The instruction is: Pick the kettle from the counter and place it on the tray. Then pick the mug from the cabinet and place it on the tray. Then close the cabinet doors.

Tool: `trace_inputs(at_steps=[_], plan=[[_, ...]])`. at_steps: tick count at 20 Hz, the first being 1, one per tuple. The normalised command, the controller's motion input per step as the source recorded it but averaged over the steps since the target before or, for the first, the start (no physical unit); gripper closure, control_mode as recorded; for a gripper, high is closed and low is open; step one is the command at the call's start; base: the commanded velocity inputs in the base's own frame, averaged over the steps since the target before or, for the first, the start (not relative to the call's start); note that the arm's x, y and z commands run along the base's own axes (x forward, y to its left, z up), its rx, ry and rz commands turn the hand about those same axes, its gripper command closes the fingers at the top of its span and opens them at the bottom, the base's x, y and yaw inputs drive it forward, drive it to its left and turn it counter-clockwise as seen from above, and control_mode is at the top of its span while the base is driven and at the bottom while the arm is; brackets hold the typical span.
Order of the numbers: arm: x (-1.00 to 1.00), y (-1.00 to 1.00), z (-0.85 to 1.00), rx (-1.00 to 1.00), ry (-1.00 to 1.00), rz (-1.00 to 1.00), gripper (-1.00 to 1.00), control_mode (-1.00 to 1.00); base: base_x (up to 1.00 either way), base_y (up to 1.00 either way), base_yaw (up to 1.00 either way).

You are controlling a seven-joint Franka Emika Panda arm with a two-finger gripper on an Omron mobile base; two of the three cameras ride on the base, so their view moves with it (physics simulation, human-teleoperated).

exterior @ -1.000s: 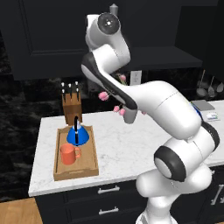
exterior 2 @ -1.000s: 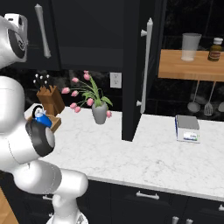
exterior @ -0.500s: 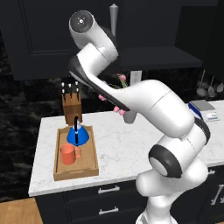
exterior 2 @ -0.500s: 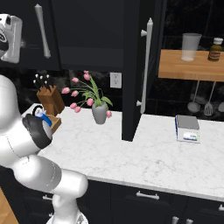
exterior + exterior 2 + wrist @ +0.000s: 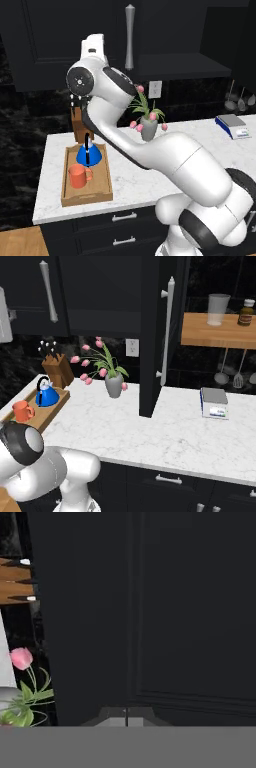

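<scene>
We read the task as nearly finished, with only the cabinet doors left to deal with. The cabinet (image 5: 100,296) hangs dark above the counter (image 5: 165,431), and from the right base view its right-hand door (image 5: 152,336) juts out toward us, edge-on, its long silver handle (image 5: 165,331) facing the open shelf side, so we judge it not yet closed; the left door (image 5: 30,296) looks flush with the cabinet front. On the counter, the wooden tray (image 5: 105,170) sits at the left end, just in front of the knife block (image 5: 57,370), and it already carries both items: the blue kettle (image 5: 88,154) at the far end and the orange-red mug (image 5: 78,176) nearer us, apart from each other. The flower vase (image 5: 114,385) stands between the tray and the open door. The arm is raised high in front of the cabinet, and the hand view looks close at a dark panelled door face (image 5: 150,612). We cannot tell how the gripper's fingers are set.
</scene>
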Motion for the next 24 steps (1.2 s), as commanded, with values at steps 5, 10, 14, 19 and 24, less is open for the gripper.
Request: trace_inputs(at_steps=[5, 10, 14, 19, 24], plan=[[-1.0, -0.31, 0.4, 0.0, -0.02, 0.0, 1.0, -1.0, 0.0, 0.0, 0.0], [-0.9, -0.69, 0.0, 0.05, 0.15, 0.0, 1.0, -1.0, 0.0, 0.0, 0.0], [-0.56, -0.74, 0.0, 0.1, 0.02, 0.03, 1.0, -1.0, 0.0, 0.0, 0.0], [-0.47, -0.53, 0.0, 0.0, 0.0, 0.1, 1.0, -1.0, 0.0, 0.0, 0.0], [-0.96, -0.75, -0.09, 0.0, 0.0, 0.09, 1.0, -1.0, 0.0, 0.0, 0.0]])
